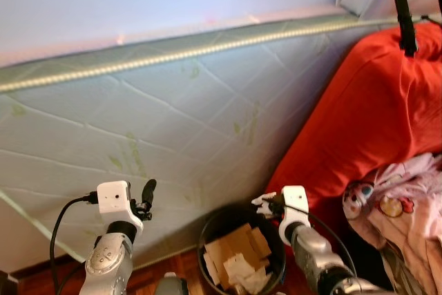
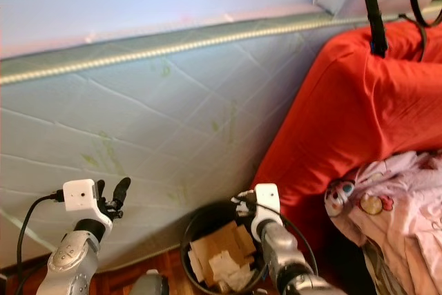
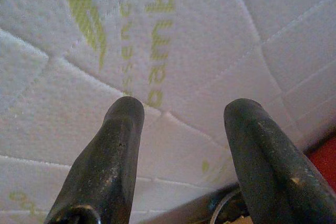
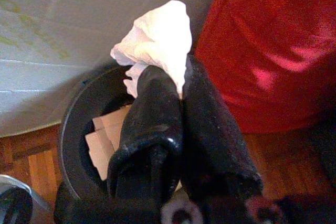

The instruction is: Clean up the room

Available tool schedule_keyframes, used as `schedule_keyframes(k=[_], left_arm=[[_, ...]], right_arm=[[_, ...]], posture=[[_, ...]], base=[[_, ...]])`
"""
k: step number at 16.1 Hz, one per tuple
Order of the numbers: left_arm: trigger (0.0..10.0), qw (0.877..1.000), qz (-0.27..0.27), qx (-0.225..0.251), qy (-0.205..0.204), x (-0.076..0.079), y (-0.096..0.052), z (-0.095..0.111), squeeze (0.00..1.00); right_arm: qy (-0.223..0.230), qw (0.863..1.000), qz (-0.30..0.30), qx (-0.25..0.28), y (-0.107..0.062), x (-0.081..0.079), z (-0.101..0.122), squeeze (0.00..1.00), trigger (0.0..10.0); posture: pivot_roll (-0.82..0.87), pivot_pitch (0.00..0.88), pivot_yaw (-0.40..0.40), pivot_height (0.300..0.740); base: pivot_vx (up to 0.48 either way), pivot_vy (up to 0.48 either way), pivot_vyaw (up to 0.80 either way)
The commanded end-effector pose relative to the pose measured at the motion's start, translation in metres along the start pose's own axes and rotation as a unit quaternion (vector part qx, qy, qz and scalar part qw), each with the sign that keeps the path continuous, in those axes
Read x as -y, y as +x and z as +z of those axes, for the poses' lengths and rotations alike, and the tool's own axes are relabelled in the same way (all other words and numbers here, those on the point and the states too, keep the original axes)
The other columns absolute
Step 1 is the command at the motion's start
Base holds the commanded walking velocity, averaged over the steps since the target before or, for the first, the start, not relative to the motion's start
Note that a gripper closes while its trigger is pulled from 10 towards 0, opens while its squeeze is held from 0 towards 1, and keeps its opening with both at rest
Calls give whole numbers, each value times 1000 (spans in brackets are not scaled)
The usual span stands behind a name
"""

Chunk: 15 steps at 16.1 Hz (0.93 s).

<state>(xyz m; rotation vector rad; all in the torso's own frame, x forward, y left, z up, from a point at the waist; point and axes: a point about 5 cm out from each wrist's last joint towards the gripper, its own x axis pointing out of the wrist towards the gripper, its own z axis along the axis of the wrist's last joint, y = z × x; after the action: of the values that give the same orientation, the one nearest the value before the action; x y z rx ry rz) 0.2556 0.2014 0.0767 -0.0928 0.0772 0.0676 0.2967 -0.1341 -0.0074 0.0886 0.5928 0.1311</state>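
R gripper point(image 4: 181, 90) is clamped tight on a crumpled white tissue point(image 4: 157, 40); fingers pressed together w/ the wad sticking out past the tips. Just beneath and beyond the tips sits the black bin point(image 4: 79, 116), round rim, w/ brown cardboard pieces point(image 4: 105, 140) inside. In the head views the R gripper point(image 1: 264, 204) hangs over the bin's point(image 1: 214, 222) rim on its right side, tissue a small white bit at the tips. Cardboard and pale paper scraps point(image 1: 242, 267) lie in the bin below it.

L gripper point(image 3: 184, 145) is spread wide, holding nothing, fingers point(image 3: 113, 161) pointed at the quilted white mattress point(image 3: 210, 40) w/ green lettering; not touching as far as can be told. In the head view the L gripper point(image 1: 146, 195) is raised off to the bin's left, near the leaning mattress point(image 1: 173, 115).

Red cushion point(image 1: 373, 108) stands just to the R gripper's right, touching the mattress. Pink printed cloth point(image 1: 400, 205) lies further right, low against the cushion. Black strap point(image 1: 402, 8) hangs over the cushion's top.

R wrist view gives the grip detail and wood floor point(image 4: 31, 166) around the bin; head views give both arms' spacing. L wrist view adds the mattress print and a sliver of bin rim point(image 3: 226, 213) by the finger.
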Motion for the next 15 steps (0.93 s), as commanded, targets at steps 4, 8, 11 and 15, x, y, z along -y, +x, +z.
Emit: schedule_keyframes(k=[4, 8, 11, 15], left_arm=[[10000, 1000, 6, 8, -6, 4, -5, 11, 0], [10000, 1000, 9, 15, -11, 11, -13, 20, 0], [10000, 1000, 14, 10, -16, 13, -20, 20, 0], [10000, 1000, 19, 3, -19, 16, -26, 19, 0]], right_arm=[[-7, 1000, 0, -1, 4, -4, 14, 0, 10000], [-18, 999, 28, -2, 8, -18, 21, 0, 10000], [-56, 997, 59, -10, 8, -29, 21, 0, 10000], [-92, 992, 82, -9, 9, -37, 22, 0, 10000]], posture=[[216, 192, -78, 661], [243, 225, -89, 661], [248, 245, -102, 661], [245, 261, -109, 661]], base=[[0, 0, 0], [0, 0, 0], [0, 0, 0], [0, 0, 0]])
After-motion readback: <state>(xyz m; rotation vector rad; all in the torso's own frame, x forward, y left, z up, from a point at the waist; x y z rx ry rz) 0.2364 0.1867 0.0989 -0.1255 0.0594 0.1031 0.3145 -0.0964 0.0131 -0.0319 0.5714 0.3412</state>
